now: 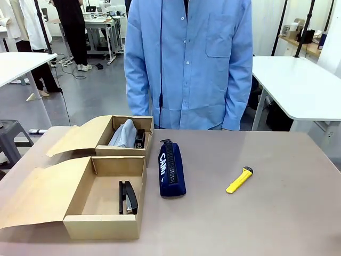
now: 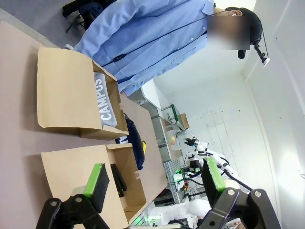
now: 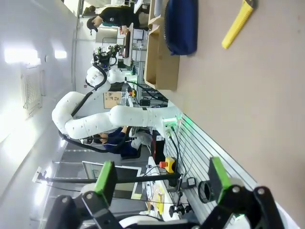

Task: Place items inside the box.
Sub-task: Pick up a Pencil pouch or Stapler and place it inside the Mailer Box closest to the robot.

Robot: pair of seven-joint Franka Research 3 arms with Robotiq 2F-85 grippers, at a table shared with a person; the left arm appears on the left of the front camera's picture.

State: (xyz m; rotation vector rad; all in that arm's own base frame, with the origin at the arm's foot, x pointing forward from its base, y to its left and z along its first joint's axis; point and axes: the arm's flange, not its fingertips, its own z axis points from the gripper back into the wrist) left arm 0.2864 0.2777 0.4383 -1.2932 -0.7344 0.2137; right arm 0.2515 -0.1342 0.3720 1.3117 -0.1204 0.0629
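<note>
Two open cardboard boxes stand at the table's left. The near box (image 1: pixel 101 226) holds a black stapler (image 1: pixel 127 197). The far box (image 1: pixel 120 151) holds a grey fabric pouch (image 1: pixel 123 134) with a dark item beside it. A navy pencil case (image 1: pixel 171 169) lies just right of the boxes, and a yellow utility knife (image 1: pixel 239 180) lies farther right. My left gripper (image 2: pixel 155 183) is open and empty, raised off to the side of the boxes; from there I see the pouch (image 2: pixel 106 100) and the stapler (image 2: pixel 118 179). My right gripper (image 3: pixel 162 177) is open and empty, off the table's edge, far from the pencil case (image 3: pixel 181 24) and the knife (image 3: pixel 238 23).
A person in a blue shirt (image 1: pixel 189 64) stands at the far side of the brown table (image 1: pixel 256 224), hands down. Both box lids lie folded out to the left. The white left arm (image 3: pixel 119 117) appears in the right wrist view.
</note>
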